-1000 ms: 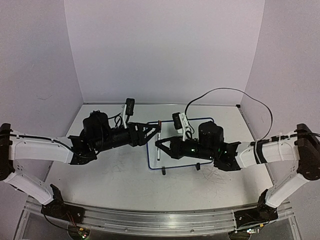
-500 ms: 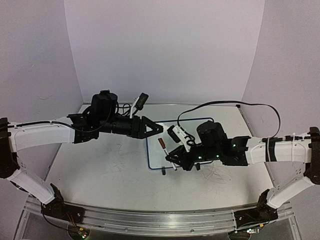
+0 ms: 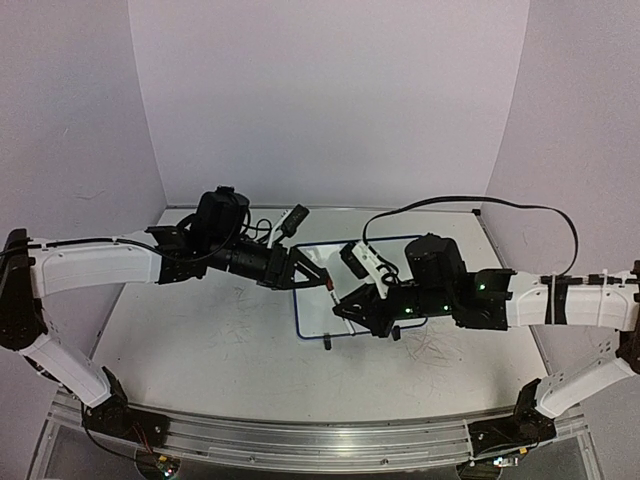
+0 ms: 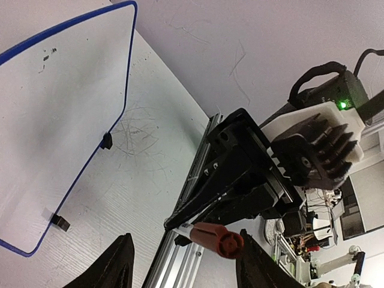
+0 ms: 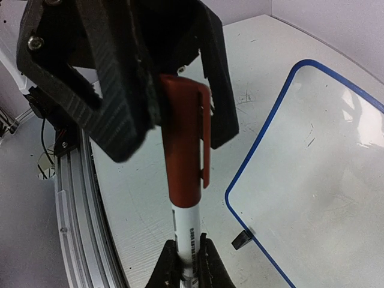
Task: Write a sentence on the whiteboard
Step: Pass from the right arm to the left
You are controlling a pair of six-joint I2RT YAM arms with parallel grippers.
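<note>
Glossy whiteboard [image 5: 312, 156] (scratched matt tabletop [image 4: 150, 174])

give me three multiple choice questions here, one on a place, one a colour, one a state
1. Where is the red cap? A) between the left gripper's fingers B) by the left arm's base C) by the right arm's base
2. What colour is the whiteboard's frame? A) red B) blue C) green
3. What state is the marker in? A) uncapped, writing B) lying loose, unheld C) capped, clamped in the right gripper
Answers: 1 A, black fingers flank it in the right wrist view; 2 B, a thin blue rim; 3 C, cap on, right fingers pinch the barrel.
</note>
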